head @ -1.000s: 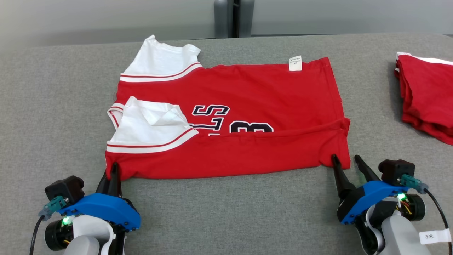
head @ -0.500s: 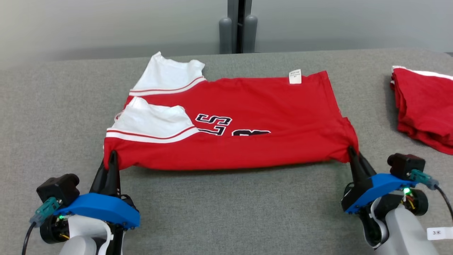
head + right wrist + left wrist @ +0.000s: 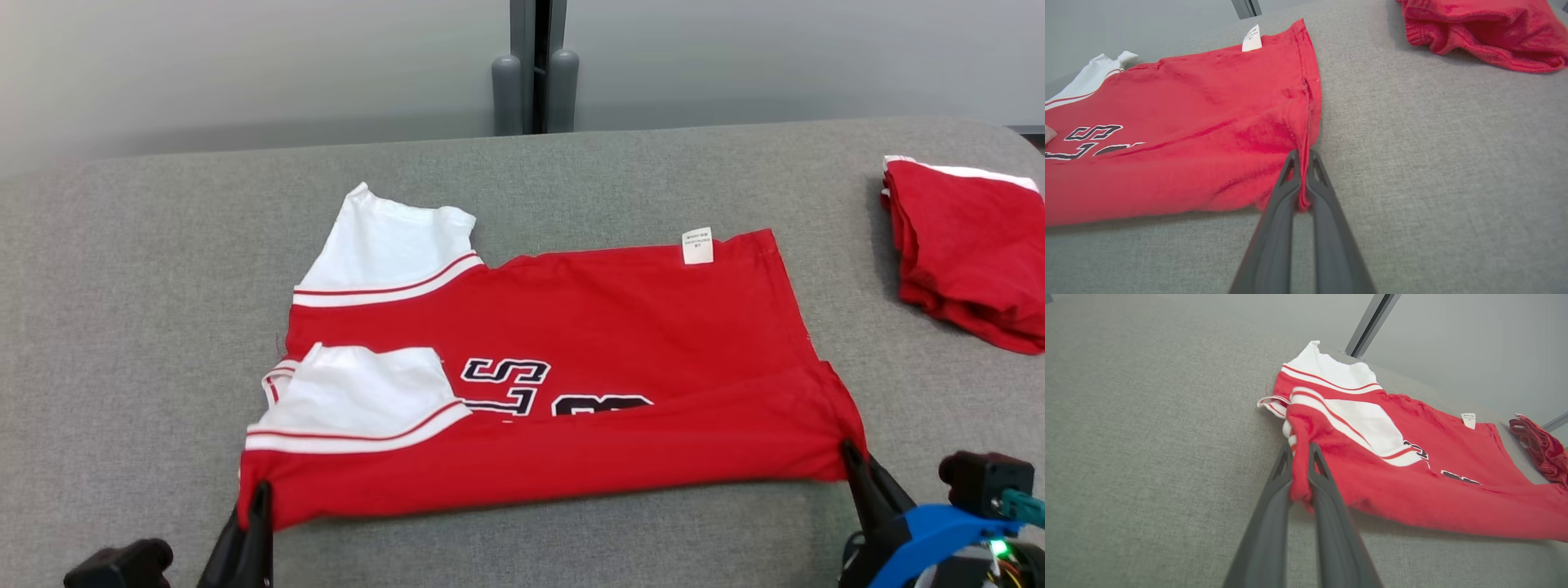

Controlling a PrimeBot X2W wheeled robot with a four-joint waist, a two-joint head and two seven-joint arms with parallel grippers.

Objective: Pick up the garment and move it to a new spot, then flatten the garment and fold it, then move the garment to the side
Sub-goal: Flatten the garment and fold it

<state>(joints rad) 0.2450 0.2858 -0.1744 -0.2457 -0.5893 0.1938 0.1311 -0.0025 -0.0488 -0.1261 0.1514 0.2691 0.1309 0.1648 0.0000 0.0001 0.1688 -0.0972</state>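
On the grey cloth-covered table, a red garment with white sleeves is lying spread out near the table's middle. Its neck end is pointing toward the table's left side and its hem toward the right. The part nearest the table's front edge is folding up over the body, partly covering black lettering. One white sleeve is lying flat toward the table's back, and the other is resting on the red cloth closer to the front. A small white label is showing at the garment's back edge. The left gripper is clenching the garment's front-left corner, with red cloth bunching between its two dark fingers. The right gripper is pinching the front-right corner at the hem, closed tight on a thin fold. The fabric between the two grips is sitting slightly raised above the table, with a shadow beneath it. At the table's right side, well apart from the garment, a pile of folded red clothing is resting.
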